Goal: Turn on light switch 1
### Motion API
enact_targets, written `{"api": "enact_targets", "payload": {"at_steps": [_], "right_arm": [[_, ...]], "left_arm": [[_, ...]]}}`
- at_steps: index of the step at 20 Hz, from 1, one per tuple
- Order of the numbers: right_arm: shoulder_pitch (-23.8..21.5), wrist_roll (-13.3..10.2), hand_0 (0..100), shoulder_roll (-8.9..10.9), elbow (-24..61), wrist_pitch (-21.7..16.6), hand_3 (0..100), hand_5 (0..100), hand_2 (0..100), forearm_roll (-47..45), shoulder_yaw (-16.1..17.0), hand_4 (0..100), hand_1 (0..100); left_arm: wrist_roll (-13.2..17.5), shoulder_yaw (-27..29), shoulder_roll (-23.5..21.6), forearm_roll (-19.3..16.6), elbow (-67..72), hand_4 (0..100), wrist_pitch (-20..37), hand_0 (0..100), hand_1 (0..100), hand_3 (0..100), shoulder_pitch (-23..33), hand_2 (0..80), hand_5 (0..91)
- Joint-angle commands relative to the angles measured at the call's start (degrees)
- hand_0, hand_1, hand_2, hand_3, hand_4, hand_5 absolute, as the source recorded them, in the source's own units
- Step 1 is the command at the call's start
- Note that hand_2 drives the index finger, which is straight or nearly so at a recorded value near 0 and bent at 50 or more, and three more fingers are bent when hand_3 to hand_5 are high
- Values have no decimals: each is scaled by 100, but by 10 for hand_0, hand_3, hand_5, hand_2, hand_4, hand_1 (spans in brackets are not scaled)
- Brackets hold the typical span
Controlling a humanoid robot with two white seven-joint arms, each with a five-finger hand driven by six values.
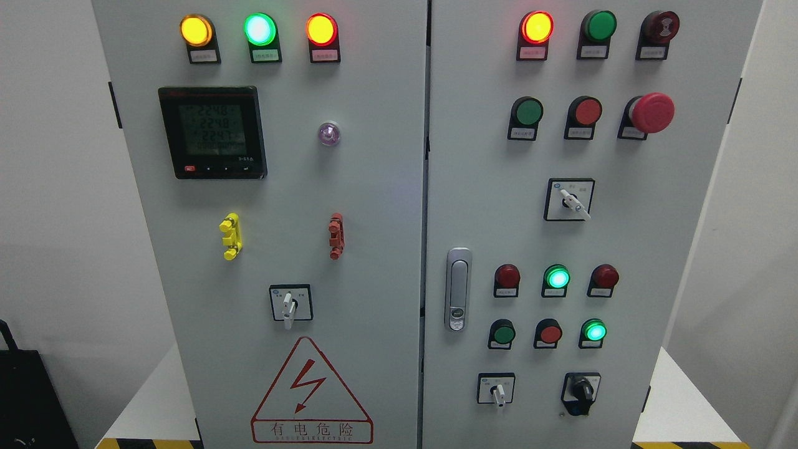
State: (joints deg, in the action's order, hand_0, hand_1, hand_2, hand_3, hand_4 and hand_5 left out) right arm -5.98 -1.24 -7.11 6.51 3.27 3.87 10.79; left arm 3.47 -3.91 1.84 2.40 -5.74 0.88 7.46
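Light switch 1 cannot be identified, the labels being too small to read; a likely candidate is the white-handled rotary selector (288, 307) at 6 o'clock on the left cabinet door (374, 249), mounted low within arm's reach, its handle pointing down. Most of the lit indicator lamps (259, 28) sit at 12 o'clock for visibility. Neither hand is in view, so their state cannot be told.

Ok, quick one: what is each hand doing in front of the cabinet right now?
Left hand: not in view.
Right hand: not in view.
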Motion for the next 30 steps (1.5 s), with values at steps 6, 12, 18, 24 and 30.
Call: {"api": "enact_targets", "payload": {"at_steps": [6,12,18,24,30], "right_arm": [[0,1,0,-1,0,-2,0,0,0,0,2,0,0],[0,1,0,-1,0,-2,0,0,0,0,2,0,0],[0,1,0,-1,0,-2,0,0,0,0,2,0,0],[0,1,0,-1,0,-2,0,0,0,0,2,0,0],[0,1,0,-1,0,-2,0,0,0,0,2,0,0]], "left_arm": [[31,-93,9,-3,21,0,0,359,210,0,1,0,0],[-12,-119,-9,-21,-67,0,18,361,211,0,80,0,0],[-267,-260,-131,-21,-1680,0,290,362,214,0,712,0,0],[-285,100,-228,-21,-3492,72,395,361,258,43,941,0,0],[-276,153,-307,-29,-5794,222,966,376,313,126,1398,0,0]]}}
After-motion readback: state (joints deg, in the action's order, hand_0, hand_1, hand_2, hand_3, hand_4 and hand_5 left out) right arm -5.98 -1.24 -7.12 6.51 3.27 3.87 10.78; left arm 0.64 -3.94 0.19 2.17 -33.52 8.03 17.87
